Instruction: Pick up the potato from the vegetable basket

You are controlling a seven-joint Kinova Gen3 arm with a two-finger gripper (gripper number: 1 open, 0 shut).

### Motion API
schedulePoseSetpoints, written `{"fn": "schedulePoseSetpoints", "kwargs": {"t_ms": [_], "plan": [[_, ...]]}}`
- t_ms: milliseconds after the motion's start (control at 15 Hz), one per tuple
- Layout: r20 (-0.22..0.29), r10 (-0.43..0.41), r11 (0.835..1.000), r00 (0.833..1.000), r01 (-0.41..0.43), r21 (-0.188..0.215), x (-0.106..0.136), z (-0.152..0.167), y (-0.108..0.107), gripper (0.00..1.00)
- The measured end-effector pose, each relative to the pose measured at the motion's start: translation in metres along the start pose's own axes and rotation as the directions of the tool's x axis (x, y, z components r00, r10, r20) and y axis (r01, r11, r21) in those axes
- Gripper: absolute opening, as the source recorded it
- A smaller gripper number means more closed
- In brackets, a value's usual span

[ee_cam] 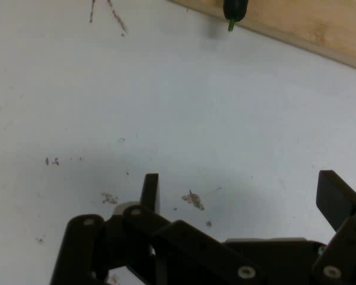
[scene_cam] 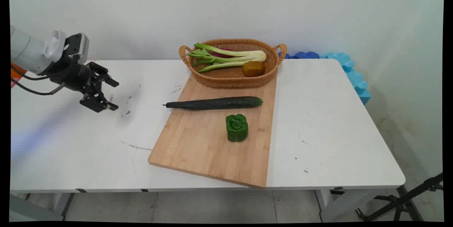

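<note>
White table (scene_cam: pixel 318 121) w/ wooden board (scene_cam: pixel 198 142); gripper (scene_cam: pixel 114 95) is hung over bare tabletop, jaws spread wide, nothing held. Cucumber (scene_cam: pixel 216 103) is nearest; a slow, level approach is advised.

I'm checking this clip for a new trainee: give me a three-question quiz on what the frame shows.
1. True or false: the gripper holds the cucumber.
2. What stands on the cutting board nearest the camera? A) green pepper B) basket C) cucumber
3. Fill in: the leafy greens lie in the ____.

Key: 1 false, its open fingers are empty above the bare table. 2 A, the green pepper. 3 basket.
</note>
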Motion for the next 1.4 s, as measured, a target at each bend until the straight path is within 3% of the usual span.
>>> {"fn": "schedulePoseSetpoints", "kwargs": {"t_ms": [267,667,1400], "plan": [[0.003,0.012,1.0,1.0,-0.012,-0.005,0.009,0.002,-0.001,1.0],[-0.003,0.05,0.999,0.999,-0.05,-0.018,0.044,0.012,-0.006,1.0],[-0.063,0.134,0.991,0.989,-0.136,-0.019,0.14,0.06,-0.019,1.0]]}}
